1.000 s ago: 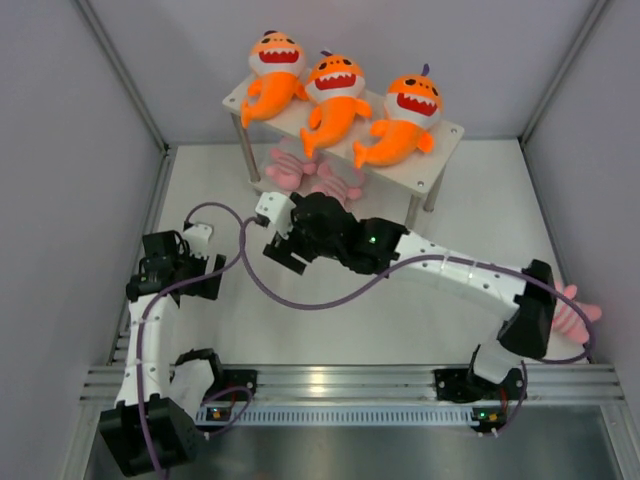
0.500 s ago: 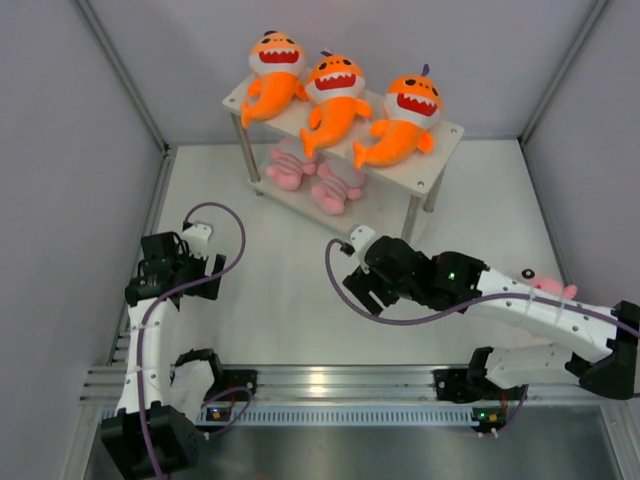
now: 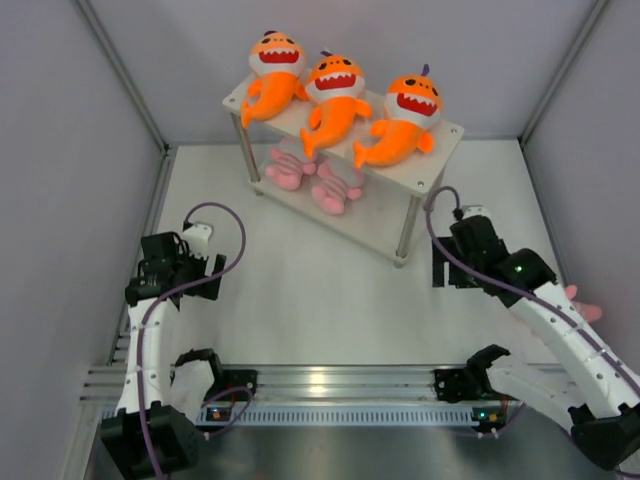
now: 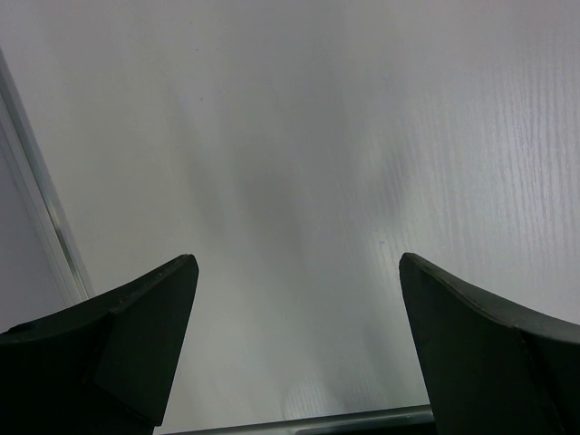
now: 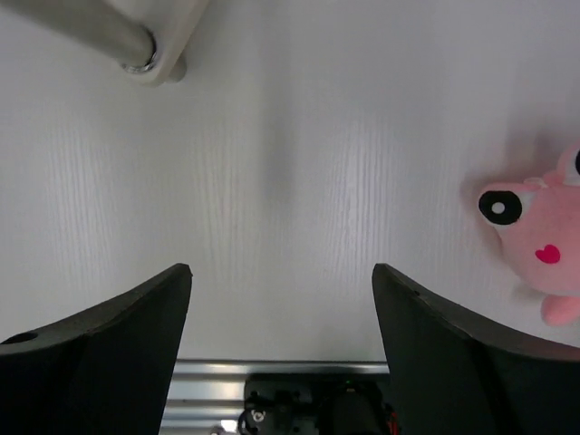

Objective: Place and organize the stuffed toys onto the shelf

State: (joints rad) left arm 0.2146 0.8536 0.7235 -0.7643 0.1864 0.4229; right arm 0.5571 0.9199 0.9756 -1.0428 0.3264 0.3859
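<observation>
The left fingers (image 4: 136,344), dark, smooth, wedge-shaped pads, stand wide apart with nothing between them, above a white surface (image 4: 362,136) with a faint wood grain. The right fingers (image 5: 118,335) are spread a little less wide and are empty too. Near them on the right lies a fuzzy pink plush (image 5: 544,236) with a round black eye and a small red heart on its cheek, resting on the surface well apart from the shelf (image 3: 437,160). The shelf is a flat white board on thin round silver legs (image 5: 100,32). Two more pink striped plushes (image 3: 287,170) (image 3: 335,190) lie side by side on its lower tier. Three plump orange shark plushes (image 3: 272,75) (image 3: 335,95) (image 3: 403,118), with white faces and red toothy mouths, line the top tier.
</observation>
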